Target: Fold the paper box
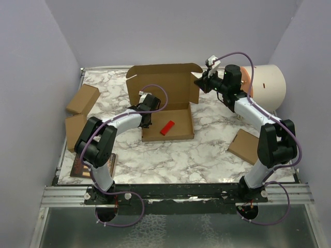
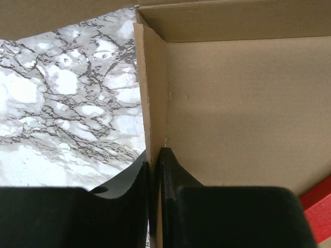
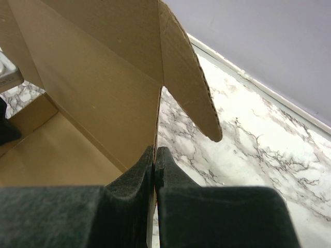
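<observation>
The paper box point(image 1: 173, 85) lies in the middle of the table with its lid standing upright at the back and a shallow tray in front. A red block point(image 1: 167, 127) rests on the tray floor. My left gripper point(image 1: 146, 121) is at the tray's left side. In the left wrist view it point(image 2: 156, 155) is shut on the thin upright side wall point(image 2: 154, 88), one finger on each face. My right gripper point(image 1: 199, 82) is at the lid's right edge. The right wrist view shows it point(image 3: 155, 152) shut on the lid's side edge point(image 3: 103, 77), below a rounded flap point(image 3: 189, 77).
Two small brown cardboard boxes point(image 1: 83, 99) point(image 1: 75, 129) lie at the left, and a third point(image 1: 244, 146) at the right front. A cream cylinder point(image 1: 269, 85) with an orange end lies behind the right arm. A dark flat item point(image 1: 85, 165) sits by the left arm's base.
</observation>
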### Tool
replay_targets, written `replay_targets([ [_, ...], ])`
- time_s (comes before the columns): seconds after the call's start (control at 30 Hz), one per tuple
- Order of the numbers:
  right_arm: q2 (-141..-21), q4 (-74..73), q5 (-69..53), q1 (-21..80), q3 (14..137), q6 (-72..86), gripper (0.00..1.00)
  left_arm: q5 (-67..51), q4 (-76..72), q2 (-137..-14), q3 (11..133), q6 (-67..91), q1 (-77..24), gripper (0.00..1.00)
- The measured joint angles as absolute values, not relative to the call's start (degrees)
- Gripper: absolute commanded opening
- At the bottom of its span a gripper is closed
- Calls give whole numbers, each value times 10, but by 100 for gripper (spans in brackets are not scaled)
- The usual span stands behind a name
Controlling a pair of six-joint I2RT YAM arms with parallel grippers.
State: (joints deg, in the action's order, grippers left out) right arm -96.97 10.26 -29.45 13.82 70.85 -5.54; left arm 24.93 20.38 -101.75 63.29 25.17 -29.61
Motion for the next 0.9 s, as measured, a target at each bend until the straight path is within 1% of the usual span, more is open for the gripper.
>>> replay_targets([
  [0.07,-970,103,-295,138,708,-54,1,249,204,-1018,633,249,-296,22],
  [0.17,-970,103,-295,138,708,-53,1,247,211,-1017,633,249,-295,26],
  [0.23,-970,103,-295,138,708,-52,1,246,216,-1017,633,249,-294,27],
  [0.43,-970,103,-295,138,708,-52,1,237,225,-1003,633,249,-294,37],
  [0.73,-970,103,-297,138,708,-52,1,214,228,-950,633,246,-294,41],
  [0.83,-970,103,-298,138,708,-52,1,188,213,-914,628,221,-289,43],
  [0.9,-970,103,-299,138,708,-52,1,145,182,-876,612,196,-280,45],
])
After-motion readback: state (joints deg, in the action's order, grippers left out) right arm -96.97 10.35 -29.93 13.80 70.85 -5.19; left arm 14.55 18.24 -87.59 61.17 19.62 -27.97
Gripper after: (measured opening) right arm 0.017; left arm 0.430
